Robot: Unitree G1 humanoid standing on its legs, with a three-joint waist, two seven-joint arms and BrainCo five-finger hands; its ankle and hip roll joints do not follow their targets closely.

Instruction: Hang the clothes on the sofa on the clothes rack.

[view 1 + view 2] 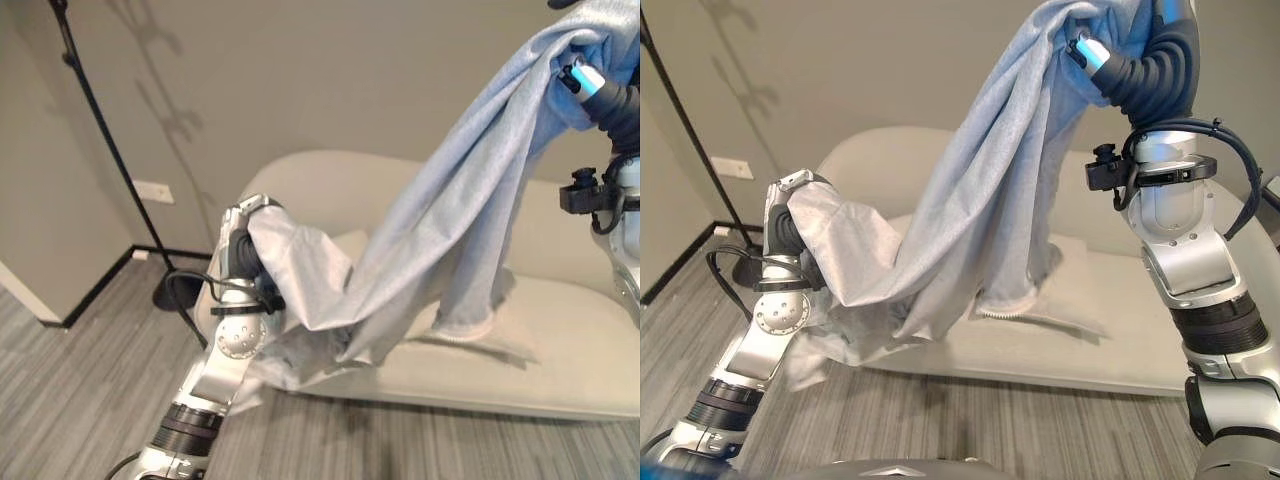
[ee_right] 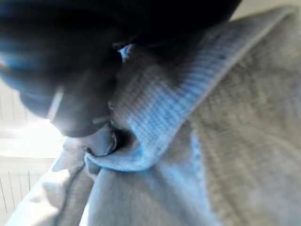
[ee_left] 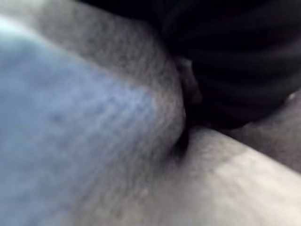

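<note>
Garment (image 1: 980,210) — draped between raised robot hands

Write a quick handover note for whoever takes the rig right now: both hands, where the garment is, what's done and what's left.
Right hand: raised high, buried in the light grey garment at its ribbed edge; fingers hidden, so grip unconfirmed.
Left hand: lower, in front of the sofa, wrapped in the garment's other end; fingers also hidden.
Garment: stretched in the air between the two hands, one sleeve cuff hanging down to the sofa seat.
Clothes rack: dark pole and base to the robot's left, by the wall.
Done: garment mostly lifted off the sofa.
Left: carry it to the rack and hang it.
</note>
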